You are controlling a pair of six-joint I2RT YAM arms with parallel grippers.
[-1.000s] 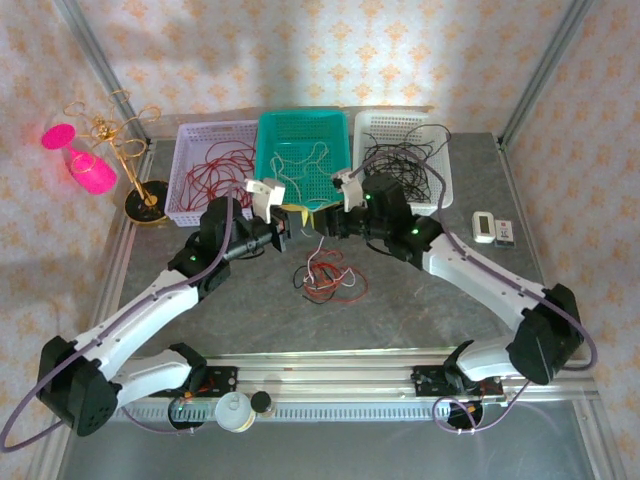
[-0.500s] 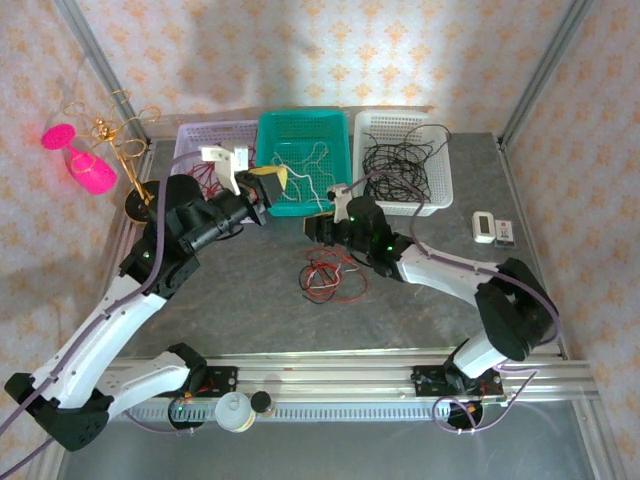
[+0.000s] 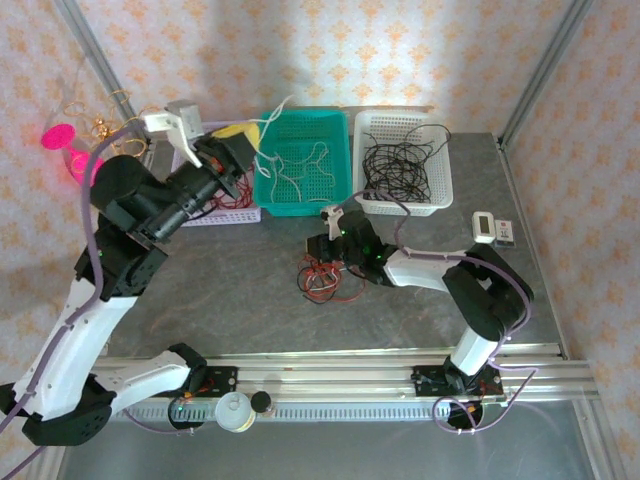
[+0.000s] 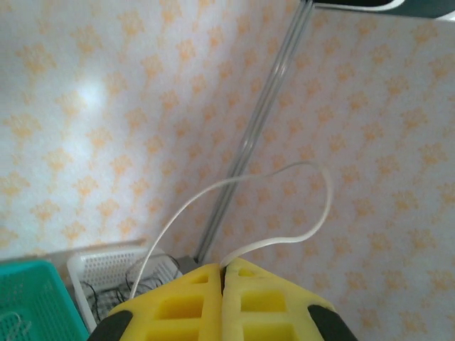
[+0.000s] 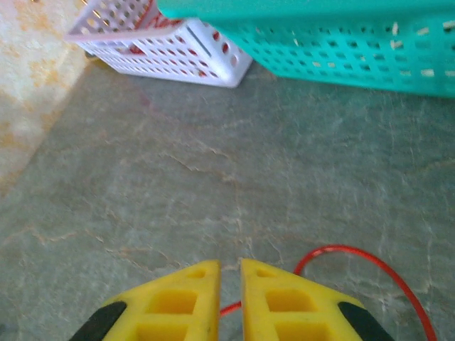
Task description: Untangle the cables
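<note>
Start at the middle of the surface (image 3: 220, 285), where the loose cables (image 3: 325, 282) lie in a small red-and-white knot. Your right fingers (image 5: 213, 280) sit low at its far edge, set almost together with only a slim gap between them. A red strand (image 5: 359, 252) curls out to their right and runs in under them, but you cannot tell whether it is pinched or just lying beneath. This arm is by far the nearer to the knot, which sits just to the near side of its tips.

Further back and high off the surface, your left fingers (image 4: 222, 278) are pressed fully closed on a white cable (image 4: 313, 185), which arches up from them in one open loop and falls away past their left side. From overhead they hang above the far-left part of the surface, about where the lilac basket (image 3: 240, 212) meets the teal basket (image 3: 300, 208). The drop turns on this: the teal basket, already holding white strands, lies just to the right of the held cable, so you likely need only a short carry rightward before letting go.
</note>
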